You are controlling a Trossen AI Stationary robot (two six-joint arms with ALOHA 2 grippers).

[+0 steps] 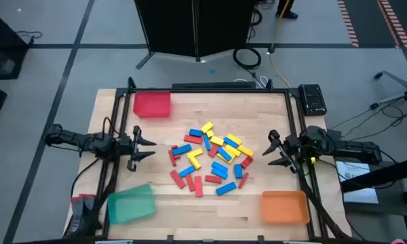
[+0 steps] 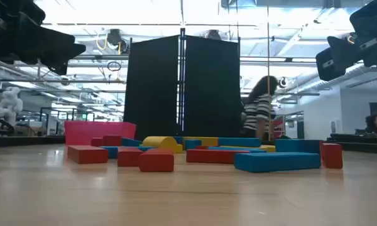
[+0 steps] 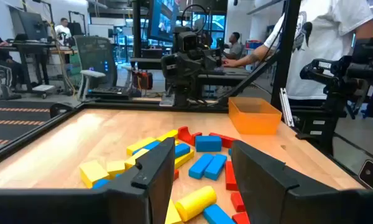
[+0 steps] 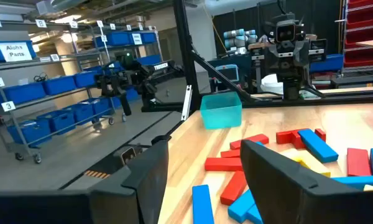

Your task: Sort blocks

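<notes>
Several red, blue and yellow blocks (image 1: 209, 159) lie in a loose pile at the table's middle, flat on the wood or partly on one another. My left gripper (image 1: 151, 148) hovers at the table's left edge, open, fingers pointing level toward the pile. My right gripper (image 1: 270, 150) hovers at the right edge, open, pointing back at the pile. In the left wrist view the blocks (image 3: 199, 165) show between and beyond my left gripper (image 3: 202, 171). The right wrist view shows blocks (image 4: 236, 163) past my right gripper (image 4: 205, 168). Neither touches a block.
A red tray (image 1: 152, 104) stands at the far left corner, a green tray (image 1: 130, 204) at the near left, an orange tray (image 1: 283, 207) at the near right. A black frame (image 1: 210, 88) rims the table. A person stands beyond the table in the low view.
</notes>
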